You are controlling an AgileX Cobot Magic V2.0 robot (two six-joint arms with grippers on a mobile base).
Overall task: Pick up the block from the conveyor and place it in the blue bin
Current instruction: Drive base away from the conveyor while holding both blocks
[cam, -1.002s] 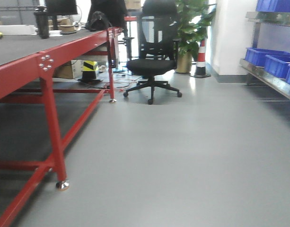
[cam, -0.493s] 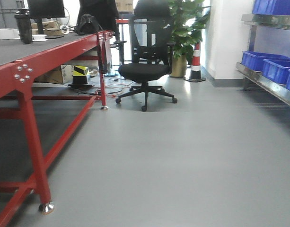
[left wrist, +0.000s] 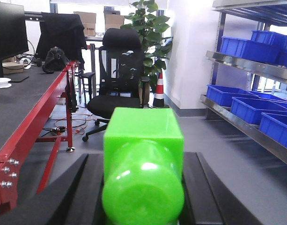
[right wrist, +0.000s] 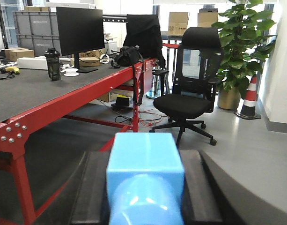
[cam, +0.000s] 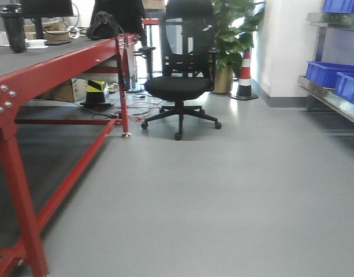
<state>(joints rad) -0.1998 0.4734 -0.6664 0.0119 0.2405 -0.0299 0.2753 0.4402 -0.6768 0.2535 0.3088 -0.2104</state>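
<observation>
**Both pincers loaded, bins off to my right**

Front view: neither of my pincers shows here. Open grey floor lies ahead, with a red-framed table along my left and an office chair further on. The blue bins sit on a shelf at the right edge. I see no belt that I could surely call the conveyor.

Left wrist view: my left pincer is clenched on a green block, a dark finger pressing each side. The blue bins line the shelf to the right, well apart from me.

Right wrist view: my right pincer grasps a light blue block the same way. No bin shows here.

I judge this to be the carry. To do it well I want a firm squeeze, level wrists and a turn toward the shelf that gives the chair room. Each block should be past a bin's rim and over its opening before I let go, one arm at a time. Which bin is meant, I cannot tell.
</observation>
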